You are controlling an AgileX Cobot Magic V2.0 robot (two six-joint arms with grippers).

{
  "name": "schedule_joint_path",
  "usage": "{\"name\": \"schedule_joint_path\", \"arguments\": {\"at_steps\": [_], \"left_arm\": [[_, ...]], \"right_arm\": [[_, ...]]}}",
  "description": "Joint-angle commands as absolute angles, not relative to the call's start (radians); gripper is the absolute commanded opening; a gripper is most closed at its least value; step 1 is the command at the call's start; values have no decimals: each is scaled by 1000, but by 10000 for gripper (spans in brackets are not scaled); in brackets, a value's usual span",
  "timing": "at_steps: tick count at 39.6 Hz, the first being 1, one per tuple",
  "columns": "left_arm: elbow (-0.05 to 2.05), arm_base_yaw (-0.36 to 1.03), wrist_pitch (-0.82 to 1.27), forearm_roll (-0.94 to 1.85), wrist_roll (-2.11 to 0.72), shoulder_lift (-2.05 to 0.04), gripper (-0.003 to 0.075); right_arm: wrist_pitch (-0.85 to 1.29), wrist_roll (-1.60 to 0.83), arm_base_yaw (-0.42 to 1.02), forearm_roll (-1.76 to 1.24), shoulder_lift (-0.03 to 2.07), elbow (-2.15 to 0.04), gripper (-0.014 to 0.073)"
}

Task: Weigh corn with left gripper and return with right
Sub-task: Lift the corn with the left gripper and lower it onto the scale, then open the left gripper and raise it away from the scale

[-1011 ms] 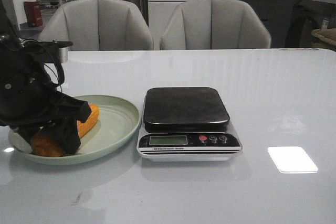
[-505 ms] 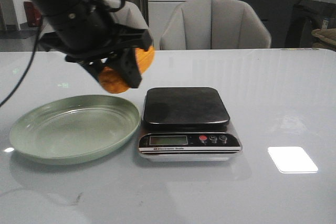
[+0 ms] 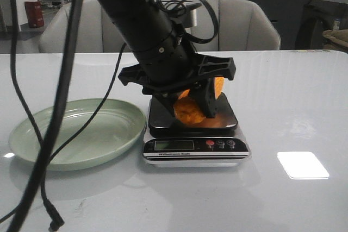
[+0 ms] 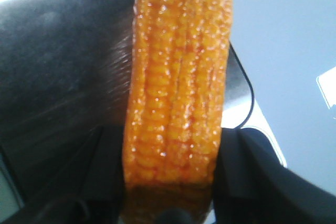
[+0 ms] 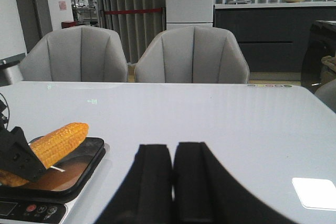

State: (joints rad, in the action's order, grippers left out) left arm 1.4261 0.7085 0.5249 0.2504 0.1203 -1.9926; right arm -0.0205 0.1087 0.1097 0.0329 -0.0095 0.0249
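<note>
The corn (image 3: 197,103) is pinched at its near end by the left end effector (image 3: 190,107), held tilted over the dark platform of the kitchen scale (image 3: 193,126); whether its low end touches the platform cannot be told. The cob looks stiff and light, and its glossy rows of kernels are judged slippery, so a hold across the middle of its rounded sides is advised, where the fingers (image 4: 252,182) can bracket it squarely. The right end effector (image 5: 172,182) is seen pressed together, well apart from the scale. A green plate (image 3: 76,134) lies just beside the scale on the surface (image 3: 293,107).
</note>
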Motion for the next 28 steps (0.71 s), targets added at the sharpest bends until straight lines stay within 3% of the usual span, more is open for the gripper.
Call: {"name": "schedule_joint_path", "arguments": {"at_steps": [1, 5, 15, 28], "left_arm": [[1461, 714, 495, 274, 121, -1947, 445], [1474, 714, 507, 272, 121, -1947, 513], [1499, 692, 565, 256, 121, -1906, 512], [1441, 637, 569, 213, 117, -1698, 511]], "right_arm": [[-99, 101, 104, 39, -29, 36, 162], [-99, 101, 104, 39, -29, 36, 162], [-99, 101, 104, 39, -29, 36, 162], [-99, 101, 104, 39, -29, 36, 162]]}}
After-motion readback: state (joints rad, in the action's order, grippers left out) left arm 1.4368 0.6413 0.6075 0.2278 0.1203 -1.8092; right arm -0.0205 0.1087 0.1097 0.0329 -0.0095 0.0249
